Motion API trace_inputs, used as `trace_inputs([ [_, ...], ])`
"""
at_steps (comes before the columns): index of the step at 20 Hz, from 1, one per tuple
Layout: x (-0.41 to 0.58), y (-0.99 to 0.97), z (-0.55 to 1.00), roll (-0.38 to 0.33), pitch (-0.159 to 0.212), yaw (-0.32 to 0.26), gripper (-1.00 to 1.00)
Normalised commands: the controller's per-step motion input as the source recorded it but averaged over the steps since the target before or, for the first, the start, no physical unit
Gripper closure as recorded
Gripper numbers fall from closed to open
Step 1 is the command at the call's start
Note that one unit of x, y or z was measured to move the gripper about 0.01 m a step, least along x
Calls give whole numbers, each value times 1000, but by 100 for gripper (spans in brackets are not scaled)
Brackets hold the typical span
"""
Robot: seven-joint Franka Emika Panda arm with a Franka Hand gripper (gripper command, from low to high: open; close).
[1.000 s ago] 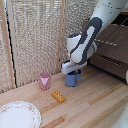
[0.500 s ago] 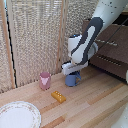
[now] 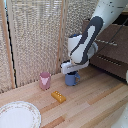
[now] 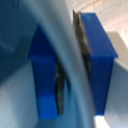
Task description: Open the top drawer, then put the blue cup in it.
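Blue fills the wrist view: the two blue fingers (image 4: pixel 100 60) stand close either side of a pale curved band that looks like the cup's rim, one finger touching it and the other just beside it, so the jaws are narrow and closed on that wall. In the exterior view the blue cup (image 3: pixel 71 79) stands upright on the wooden table (image 3: pixel 95 102), near its far edge and just in front of the woven screen (image 3: pixel 35 35). The gripper (image 3: pixel 71 70) sits right on top of the cup, its fingers hidden against the rim, and the white and black arm (image 3: pixel 87 40) rises from it toward the exterior view's upper right. The cup's base appears to rest on the table, though the blur leaves that unsure. On the exterior view's left of the blue cup, a little apart from it, the pink cup (image 3: pixel 45 80) stands upright. A small orange block (image 3: pixel 58 96) lies flat on the boards nearer the camera, between the two cups. A patterned plate (image 3: pixel 17 116) lies at the exterior view's lower left corner, well apart from the cups. The dark dresser stands at the exterior view's right, behind the arm; the top drawer (image 3: pixel 112 42) shows its silver bar handle, and whether it is pulled out cannot be told from this angle.
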Motion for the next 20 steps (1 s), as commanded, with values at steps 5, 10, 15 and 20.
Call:
trace_inputs([
  [5,-6,267,221,35,-67,-320,100],
  [10,-47,421,439,81,-74,-241,100],
  [15,-85,577,610,109,-99,-161,100],
  [20,-78,537,699,126,-93,-155,100],
])
